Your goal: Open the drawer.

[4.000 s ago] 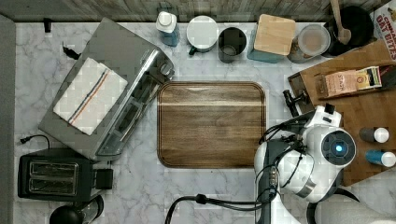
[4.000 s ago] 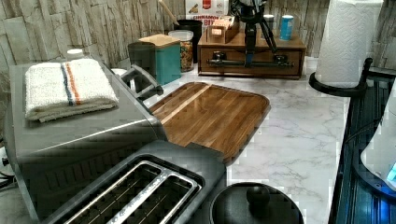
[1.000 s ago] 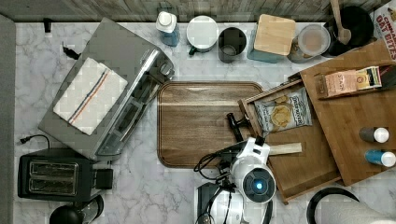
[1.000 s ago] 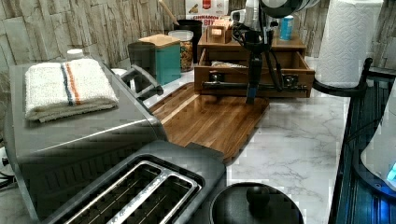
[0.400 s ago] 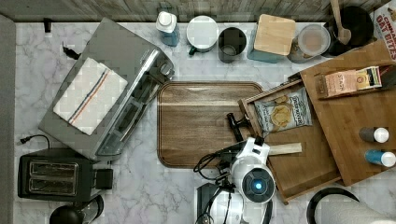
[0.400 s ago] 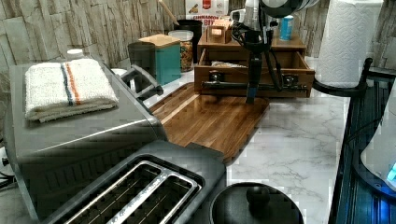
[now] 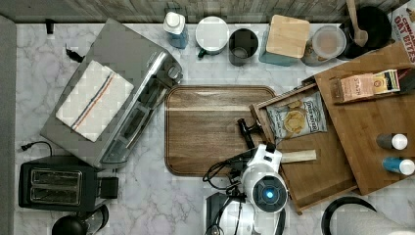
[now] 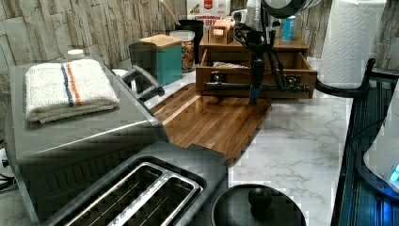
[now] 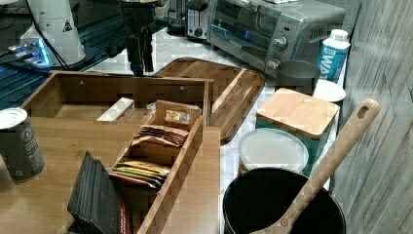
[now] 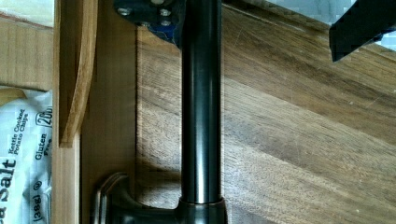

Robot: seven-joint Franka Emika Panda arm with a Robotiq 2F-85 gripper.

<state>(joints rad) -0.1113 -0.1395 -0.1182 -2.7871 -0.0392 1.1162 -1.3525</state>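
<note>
**Fingers** [image 10: 359, 23]: Spread apart, holding nothing. They straddle the handle – one sits close against the bar on the drawer-front side, and the other stands well clear over the cutting board [image 7: 210, 127].

**Gripper** [image 8: 255, 95]: Points straight down at the handle, at about the middle of the bar.

**Handle** [image 10: 201, 116]: A long black round bar on two brackets, standing off the drawer front. It is rigid metal by the look of it, with a smooth, glossy surface, so it is probably slippery under the pads. The best hold is across the bar's straight run, between the brackets, with a square pull so the front does not skew.

**The drawer** [image 7: 323, 181]: Wide, shallow, brown wood with a raised rim. It is drawn well out from under the cabinet top [image 7: 372, 137], and its front overhangs the edge of the cutting board on the top view's right. By this lie the opening is judged largely done.

- Build: stiff and sturdy, not fragile.
- Load: light – a chip bag [image 7: 296, 117] and a pale bar-shaped item [image 7: 298, 156].
- Handling: it should slide with modest effort, though a wide, shallow box may bind if pulled off-centre.
</note>
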